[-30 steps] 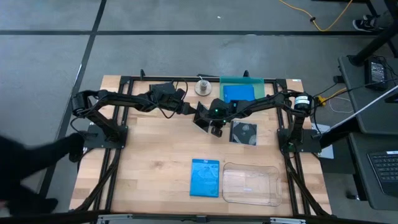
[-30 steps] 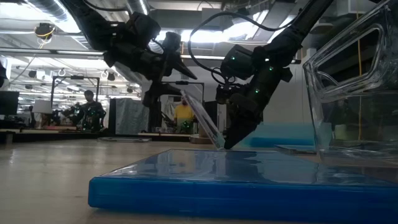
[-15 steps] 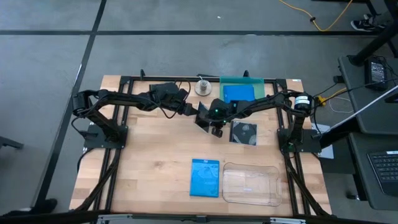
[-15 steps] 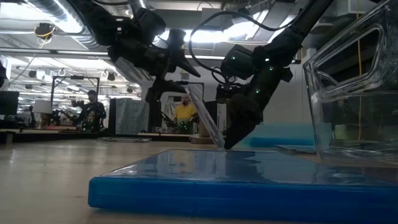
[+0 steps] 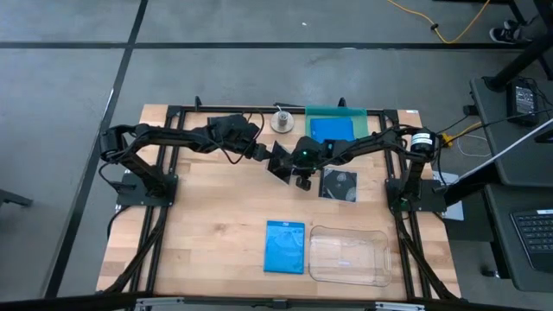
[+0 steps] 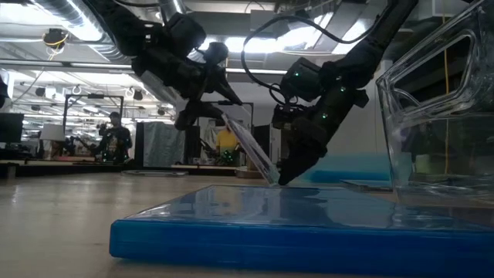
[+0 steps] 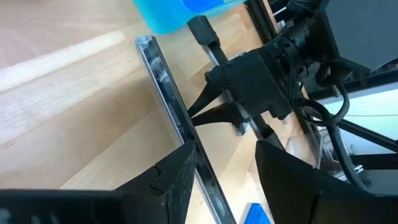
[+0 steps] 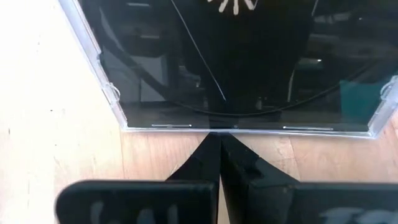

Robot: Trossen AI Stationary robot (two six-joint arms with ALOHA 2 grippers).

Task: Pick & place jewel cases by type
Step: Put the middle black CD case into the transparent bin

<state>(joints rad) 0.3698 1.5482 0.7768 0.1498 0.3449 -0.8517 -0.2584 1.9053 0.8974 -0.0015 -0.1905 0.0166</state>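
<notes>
– since a moment ago the right arm's wrist has drifted slightly aside and the left arm has turned a little; the propped case has tipped a little flatter.
– start at the claws?
– yes. the right gripper [image 8: 219,140] has its two fingers pressed together into one point, and that point sits against the low edge of the dark jewel case [image 8: 249,62], holding nothing. the left gripper [image 7: 225,152] is partly open at the case's raised edge; one finger [image 7: 180,171] lies along the case, the other stands clear of it.
– so where is the case?
– mid-table toward the back, between the two arms, tilted up on its low edge on the wooden table [image 5: 207,225].
– how do we think it handles?
– we judge it light, stiff and slick, thin brittle plastic that can crack or pop open if squeezed hard. lying flat it gives us no purchase, so the raised edge is the place to pinch, across its thin faces and near the middle of that edge so it doesn't swing.
– and further out?
– a second dark case [image 5: 339,183] lies flat just beside the right gripper. a blue case [image 5: 285,246] lies near the front, beside the clear tray [image 5: 380,259]. the teal tray [image 5: 335,111] at the back holds another blue one [image 5: 332,130].
</notes>
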